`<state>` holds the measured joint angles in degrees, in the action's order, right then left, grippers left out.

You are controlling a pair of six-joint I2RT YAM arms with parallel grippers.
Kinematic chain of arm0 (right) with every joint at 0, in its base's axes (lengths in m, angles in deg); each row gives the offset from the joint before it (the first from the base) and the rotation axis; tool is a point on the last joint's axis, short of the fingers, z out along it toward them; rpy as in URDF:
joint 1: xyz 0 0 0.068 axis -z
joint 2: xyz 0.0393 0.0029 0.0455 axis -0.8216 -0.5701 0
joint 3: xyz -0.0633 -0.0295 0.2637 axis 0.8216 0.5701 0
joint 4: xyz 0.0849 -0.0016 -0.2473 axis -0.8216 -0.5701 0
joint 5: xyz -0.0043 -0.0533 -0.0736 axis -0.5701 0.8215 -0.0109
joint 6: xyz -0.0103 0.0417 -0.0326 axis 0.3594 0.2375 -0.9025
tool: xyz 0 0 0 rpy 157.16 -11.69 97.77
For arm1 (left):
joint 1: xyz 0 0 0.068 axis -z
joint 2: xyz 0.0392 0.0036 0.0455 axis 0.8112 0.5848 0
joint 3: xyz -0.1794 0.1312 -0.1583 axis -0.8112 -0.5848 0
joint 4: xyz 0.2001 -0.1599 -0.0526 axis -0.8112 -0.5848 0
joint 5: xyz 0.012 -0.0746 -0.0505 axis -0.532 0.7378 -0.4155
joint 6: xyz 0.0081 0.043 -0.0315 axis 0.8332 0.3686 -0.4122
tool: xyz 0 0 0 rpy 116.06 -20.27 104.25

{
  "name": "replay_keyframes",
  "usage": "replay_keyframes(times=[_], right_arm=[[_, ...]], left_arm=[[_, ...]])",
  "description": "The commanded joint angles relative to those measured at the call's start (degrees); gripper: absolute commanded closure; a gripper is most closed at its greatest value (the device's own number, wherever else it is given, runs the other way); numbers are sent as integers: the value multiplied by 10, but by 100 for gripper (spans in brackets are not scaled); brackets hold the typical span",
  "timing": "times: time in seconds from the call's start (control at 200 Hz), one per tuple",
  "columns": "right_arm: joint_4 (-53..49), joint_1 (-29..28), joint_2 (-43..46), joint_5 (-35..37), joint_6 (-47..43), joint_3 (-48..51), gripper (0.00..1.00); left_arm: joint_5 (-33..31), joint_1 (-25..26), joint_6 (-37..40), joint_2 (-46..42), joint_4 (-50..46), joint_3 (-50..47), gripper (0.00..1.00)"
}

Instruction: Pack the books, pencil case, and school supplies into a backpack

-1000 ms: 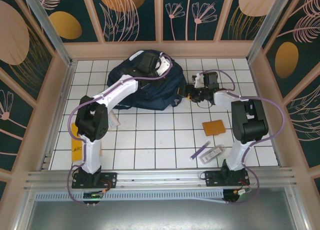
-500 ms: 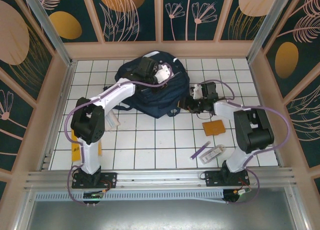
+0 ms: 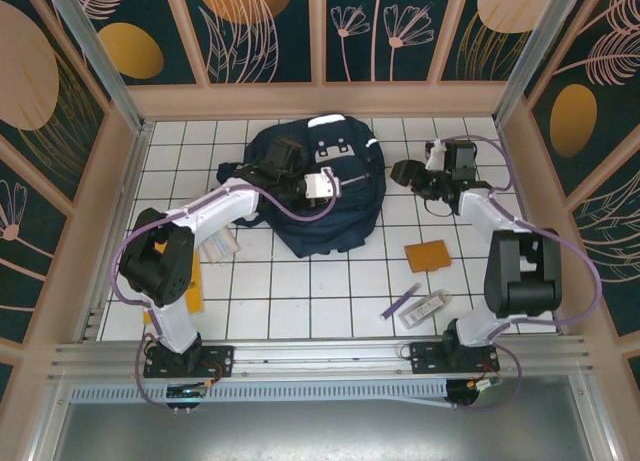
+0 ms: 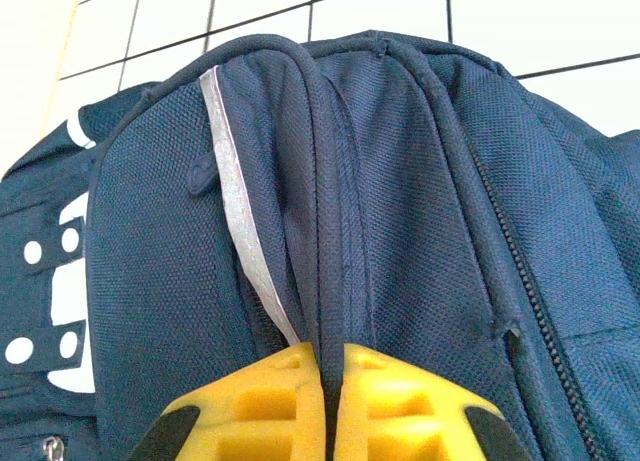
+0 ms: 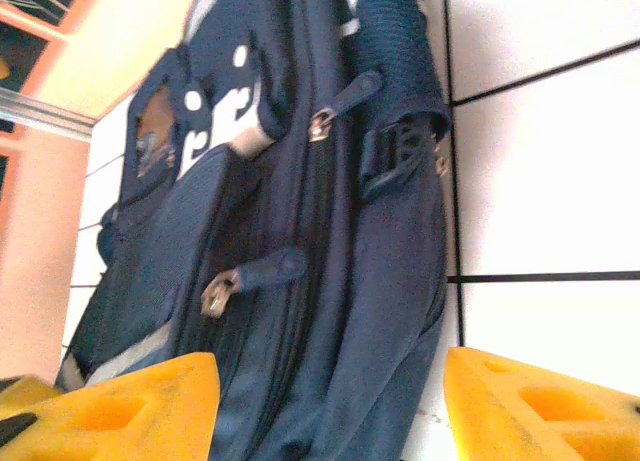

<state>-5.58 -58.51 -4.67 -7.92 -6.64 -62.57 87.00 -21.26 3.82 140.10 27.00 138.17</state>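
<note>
On the backpack [image 4: 400, 181], your left gripper [image 4: 326, 381] is clenched on a fabric ridge. Your right gripper [image 5: 330, 391] stands wide open just beside it.

Left gripper [image 4: 327, 366] pinched closed on backpack [image 4: 420, 181], right gripper [image 5: 335, 406] spread wide, right arm [image 3: 478, 205] extended far forward

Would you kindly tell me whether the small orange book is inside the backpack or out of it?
Out: the orange book lies flat on the tiled table, apart from the backpack.
</note>
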Motion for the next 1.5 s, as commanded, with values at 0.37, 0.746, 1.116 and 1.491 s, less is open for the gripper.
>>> replay_keyframes(times=[0.37, 0.746, 1.116, 1.491], right_arm=[[17, -19, -129, -126, 43, -22, 83], [93, -77, 2, -143, 148, 55, 100], [344, -134, 4, -62, 321, 135, 97], [337, -153, 84, -37, 322, 150, 95]], left_arm=[[100, 1, 63, -47, 68, -29, 100], [17, -27, -132, -47, 67, -2, 32], [46, 46, -291, -132, 65, -55, 18], [-239, 93, -279, -56, 156, -74, 2]])
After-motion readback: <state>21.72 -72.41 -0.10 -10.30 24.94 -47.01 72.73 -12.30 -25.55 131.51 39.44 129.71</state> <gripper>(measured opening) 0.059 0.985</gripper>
